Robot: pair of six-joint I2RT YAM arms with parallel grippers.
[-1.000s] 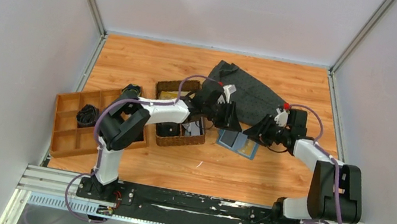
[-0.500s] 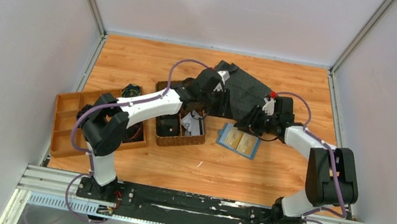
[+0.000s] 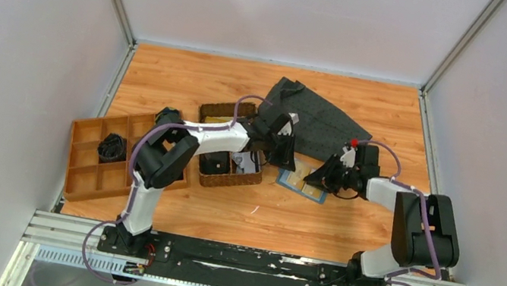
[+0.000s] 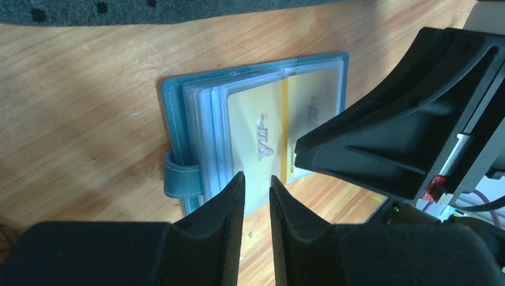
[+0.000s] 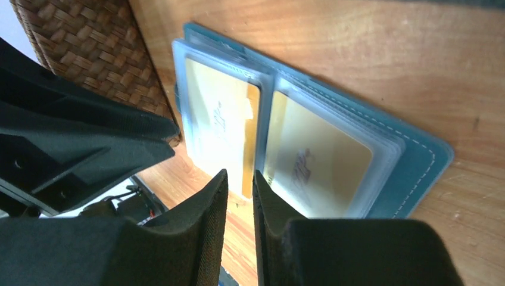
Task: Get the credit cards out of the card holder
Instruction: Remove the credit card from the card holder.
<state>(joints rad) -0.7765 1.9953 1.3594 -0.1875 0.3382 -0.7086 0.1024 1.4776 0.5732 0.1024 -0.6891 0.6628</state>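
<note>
The card holder (image 3: 303, 184) lies open on the wooden table, a blue-teal cover (image 4: 178, 119) with clear sleeves. Pale gold credit cards (image 4: 256, 119) sit inside the sleeves on both halves (image 5: 321, 155). My left gripper (image 3: 286, 160) hovers low at the holder's left edge. Its fingers (image 4: 256, 179) are closed to a narrow slit with nothing between them. My right gripper (image 3: 319, 178) is low over the holder's right half. Its fingers (image 5: 239, 176) are also closed to a narrow slit over the middle fold, and they hold nothing. The two grippers face each other closely.
A dark grey dotted cloth (image 3: 323, 119) lies just behind the holder. A brown woven basket (image 3: 217, 112) stands to its left, and its corner shows in the right wrist view (image 5: 89, 53). A wooden divided tray (image 3: 82, 162) sits at the far left.
My left gripper swung back over the cloth, then came forward and down to the holder's left edge. My right gripper rose slightly, then settled lower over the holder. The holder stays open.
</note>
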